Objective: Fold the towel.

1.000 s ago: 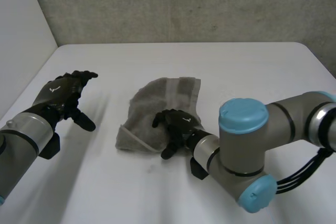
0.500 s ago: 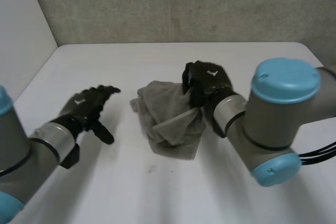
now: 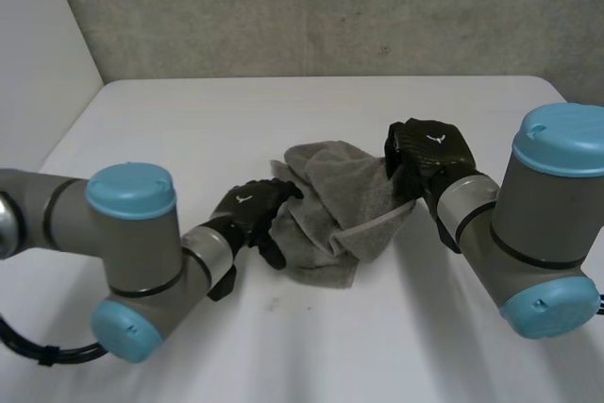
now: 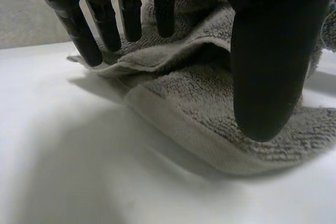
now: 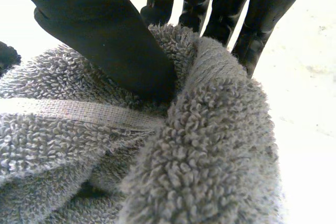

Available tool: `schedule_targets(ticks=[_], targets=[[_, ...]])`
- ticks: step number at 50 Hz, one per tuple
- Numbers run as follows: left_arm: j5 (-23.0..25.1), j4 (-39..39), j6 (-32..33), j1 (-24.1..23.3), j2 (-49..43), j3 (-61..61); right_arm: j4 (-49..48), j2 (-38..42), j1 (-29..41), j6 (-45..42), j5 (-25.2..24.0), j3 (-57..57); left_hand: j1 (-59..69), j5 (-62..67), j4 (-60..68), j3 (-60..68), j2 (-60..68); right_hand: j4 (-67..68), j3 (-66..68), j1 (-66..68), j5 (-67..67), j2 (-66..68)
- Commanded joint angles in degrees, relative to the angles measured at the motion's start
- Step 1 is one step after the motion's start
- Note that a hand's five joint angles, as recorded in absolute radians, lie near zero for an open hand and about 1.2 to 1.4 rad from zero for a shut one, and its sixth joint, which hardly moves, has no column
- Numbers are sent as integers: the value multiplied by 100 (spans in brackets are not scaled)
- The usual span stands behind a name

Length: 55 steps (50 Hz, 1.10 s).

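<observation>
The right hand (image 3: 429,153) pinches a raised fold of the grey towel (image 3: 330,197) between thumb and fingers, at the towel's right edge. The left hand (image 3: 253,214) has its fingers straight and spread, holding nothing, over the towel's left edge. The towel lies crumpled in thick folds in the middle of the white table (image 3: 189,120).

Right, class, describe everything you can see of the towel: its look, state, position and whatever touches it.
The towel is grey terry cloth with a looped pile and a flat woven band near one hem. It lies crumpled in loose folds in the middle of the white table, with one side lifted. The right hand pinches that raised bunch. The left hand, fingers straight, reaches the opposite edge, its fingertips at a fold. The rest of the cloth rests on the table.
</observation>
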Motion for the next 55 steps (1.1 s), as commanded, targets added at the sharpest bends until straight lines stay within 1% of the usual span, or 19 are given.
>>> schedule_targets(ticks=[1,5,7,8,9,10,11,13,19,22,24,28,31,35,36,39,44,49,55], targets=[[-12,-8,78,-351,-718,895,17,1,-266,-9,-26,52,299,297,292,301,299,302,660,1408,1247,737],[-29,-8,87,-431,-992,1293,25,1,-319,-18,-26,87,619,617,611,621,618,302,660,1408,1247,737],[-21,-43,87,-475,-1254,1704,25,10,-345,-18,-52,87,1724,1722,1717,1726,1724,302,660,1408,1247,737],[-21,-44,87,-475,-1256,1706,25,10,-345,-18,-52,87,1729,1727,1722,1731,1728,302,660,1408,1247,737],[6,-52,96,-475,-1369,1880,34,10,-354,-26,-61,87,2479,2477,2471,2481,2478,302,660,1408,1247,737],[15,-52,96,-475,-1466,2029,52,10,-354,-61,-61,79,3918,3916,3911,3920,3918,302,660,1408,1247,737],[15,-52,96,-475,-1467,2031,52,10,-354,-62,-61,79,3933,3931,3925,3935,3932,302,660,1408,1247,737],[-29,-70,96,-475,-1502,2302,52,1,-380,-201,-61,18,6092,6090,6084,6093,6091,302,660,1408,1247,737],[-29,-149,96,-413,-1018,2497,113,-104,-380,-615,-70,-185,6101,6099,6093,6103,6100,302,660,1408,1247,737],[-38,-193,96,-308,-306,2488,148,-245,-372,-791,-87,-370,6101,6099,6093,6103,6100,302,660,1408,1247,737],[-3,-263,105,-37,402,2523,70,-481,-354,-835,-79,-544,6101,6099,6093,6103,6100,302,660,1408,1247,737],[32,-527,131,202,1047,2558,131,-808,-319,-817,-52,-923,6101,6099,6093,6103,6100,302,660,1408,1247,737],[50,-1072,245,334,1478,2646,324,-1071,-301,-879,-61,-1178,6101,6099,6093,6103,6100,302,660,1408,1247,737],[59,-2088,805,483,1881,2699,1243,-1203,-310,-1159,-87,-1651,6101,6099,6093,6103,6100,302,660,1408,1247,737],[59,-2091,808,483,1882,2699,1247,-1203,-310,-1160,-87,-1653,6101,6099,6093,6103,6100,302,660,1408,1247,737],[50,-2898,1561,641,1979,2559,2106,-897,-275,-1458,-122,-2012,6101,6099,6093,6103,6100,302,660,1408,1247,737],[58,-3251,1836,685,1883,2164,2512,-291,-196,-1713,-149,-2180,6101,6099,6093,6103,6100,302,660,1408,1247,737],[59,-3173,1827,694,1374,1829,2513,350,-56,-1732,-166,-2285,6101,6099,6093,6103,6100,302,660,1408,1247,737],[23,-2531,1854,694,608,2251,2126,1117,24,-1679,-202,-2602,6101,6099,6093,6103,6100,302,660,1408,1247,737]])
